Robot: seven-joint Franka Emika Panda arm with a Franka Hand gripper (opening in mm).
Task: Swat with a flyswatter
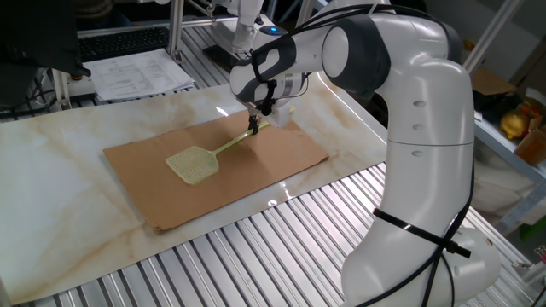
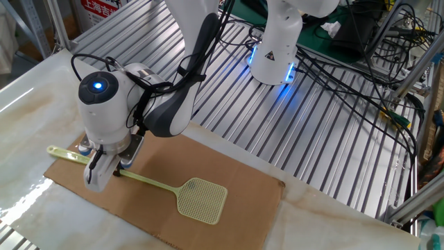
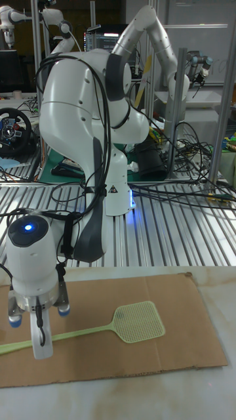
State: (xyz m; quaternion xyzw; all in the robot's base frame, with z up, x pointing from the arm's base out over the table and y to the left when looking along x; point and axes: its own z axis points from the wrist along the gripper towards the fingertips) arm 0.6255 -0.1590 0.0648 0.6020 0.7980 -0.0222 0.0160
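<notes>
A white robot arm is reaching down over a brown cardboard sheet [image 1: 256,170] lying flat on a pale marble-patterned table [image 1: 60,179]. All places below are given relative to this cardboard.

The gripper [image 1: 254,125] is pointing down over the cardboard's edge nearest the arm's wrist, its two fingers closed together on the thin handle of the flyswatter [image 1: 213,153]. In the other fixed view the gripper [image 2: 111,173] is sitting at the cardboard's left end, pinching the handle partway along its length. A blue light is glowing on top of the wrist housing.

The flyswatter [image 2: 166,191] is pale yellow-green. Its handle is running from the gripper toward the middle of the cardboard, and its squarish mesh head [image 2: 201,201] is sitting over the cardboard's middle area. The free end of the handle is sticking out past the cardboard's edge, over the table. In the tall fixed view the flyswatter [image 3: 111,326] is stretching across the cardboard, head [image 3: 139,322] to the right, with the gripper [image 3: 40,336] at the left. Whether the head is touching the cardboard or hanging just above it cannot be told.

Beyond the cardboard's far side, ribbed metal panels are covering the bench.
</notes>
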